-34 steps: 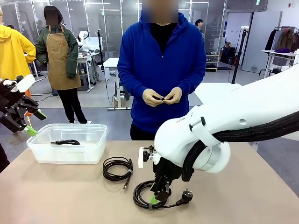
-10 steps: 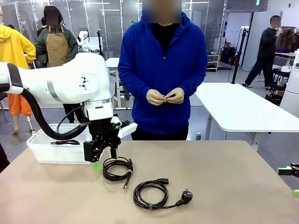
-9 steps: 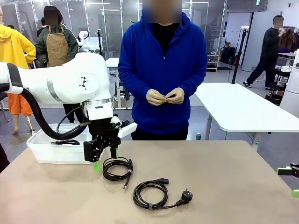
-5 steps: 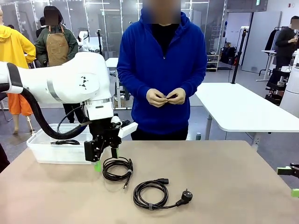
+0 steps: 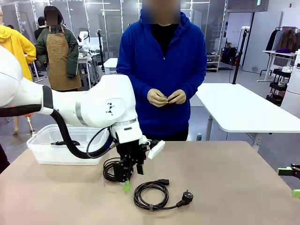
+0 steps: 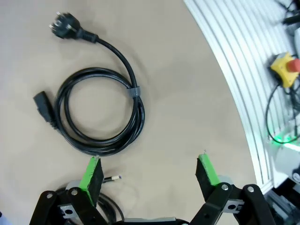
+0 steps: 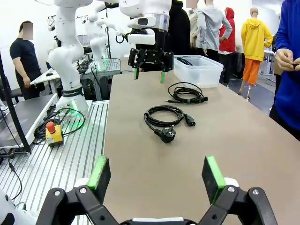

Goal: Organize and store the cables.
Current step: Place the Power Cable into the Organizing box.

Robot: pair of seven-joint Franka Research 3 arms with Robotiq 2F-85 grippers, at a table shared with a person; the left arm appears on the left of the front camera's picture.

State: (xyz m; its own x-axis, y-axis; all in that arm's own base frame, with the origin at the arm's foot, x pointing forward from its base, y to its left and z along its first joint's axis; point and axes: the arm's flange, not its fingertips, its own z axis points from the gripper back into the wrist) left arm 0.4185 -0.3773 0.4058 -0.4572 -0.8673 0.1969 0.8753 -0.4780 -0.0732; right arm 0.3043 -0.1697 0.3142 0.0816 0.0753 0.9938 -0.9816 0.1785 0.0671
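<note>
Ahead of left gripper (image 6: pixel 148 161), banded cable (image 6: pixel 139 112), front view, clear bin (image 5: pixel 47 157)

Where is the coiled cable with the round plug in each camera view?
Front view: the coiled cable lies at lower centre, just below and right of the left gripper.
Left wrist view: the coiled cable sits at upper left, beyond the open left gripper.
Right wrist view: the coiled cable lies at centre, nearer than the left gripper.
Shared landmark: the left gripper.

The left arm (image 5: pixel 98 105) hangs low over the far cord (image 5: pixel 110 169), blocking it. The near cord (image 5: pixel 150 206) lies uncovered on open worktop (image 5: pixel 234 187); a plastic tub (image 5: pixel 35 152) stands at left.
</note>
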